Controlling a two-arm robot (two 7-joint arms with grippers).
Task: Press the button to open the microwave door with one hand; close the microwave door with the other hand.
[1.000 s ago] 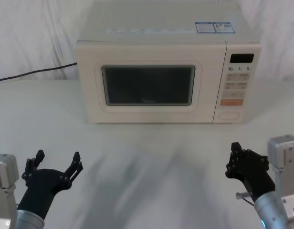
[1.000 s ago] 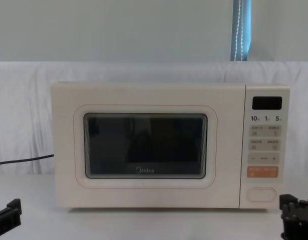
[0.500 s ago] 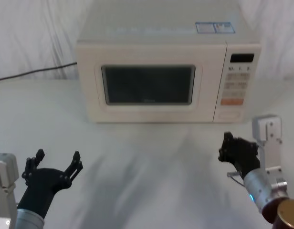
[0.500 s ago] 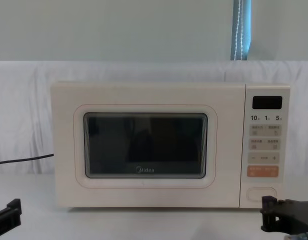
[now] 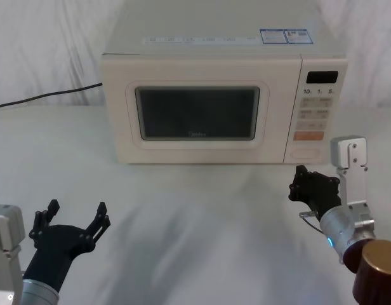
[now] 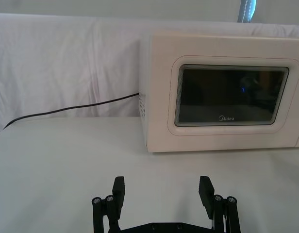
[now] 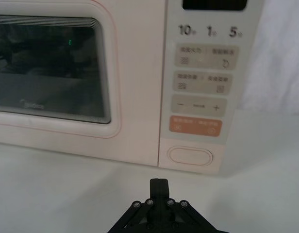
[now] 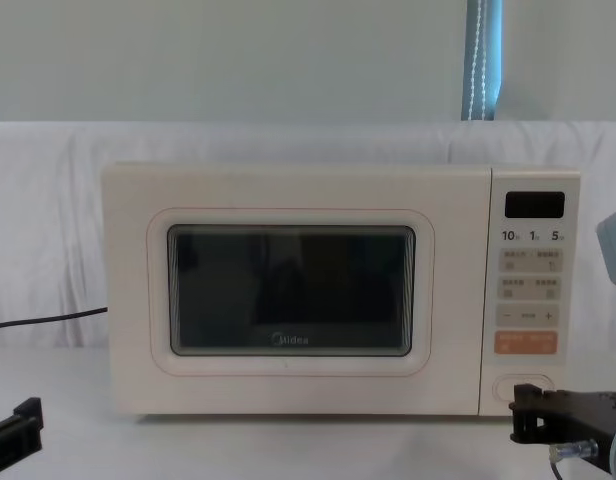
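Observation:
The cream microwave door (image 5: 195, 114) with its dark window is closed flush in the head, chest (image 8: 288, 290) and left wrist (image 6: 232, 94) views. The wide cream button (image 5: 305, 153) sits at the bottom of the control panel, under the orange key. My right gripper (image 5: 299, 182) is shut, empty and a short way in front of the button and slightly below it. In the right wrist view its tip (image 7: 159, 185) points just left of the button (image 7: 190, 156). From the chest, the gripper (image 8: 518, 420) hangs just below the button (image 8: 526, 386). My left gripper (image 5: 76, 213) rests open near the table's front left.
A black power cord (image 5: 43, 96) runs left from behind the microwave across the white cloth table (image 5: 183, 210). White drapery hangs behind. Open table lies between the grippers and the microwave front.
My right gripper has moved forward and slightly left, toward the microwave's lower right corner. The left arm and the door have not moved.

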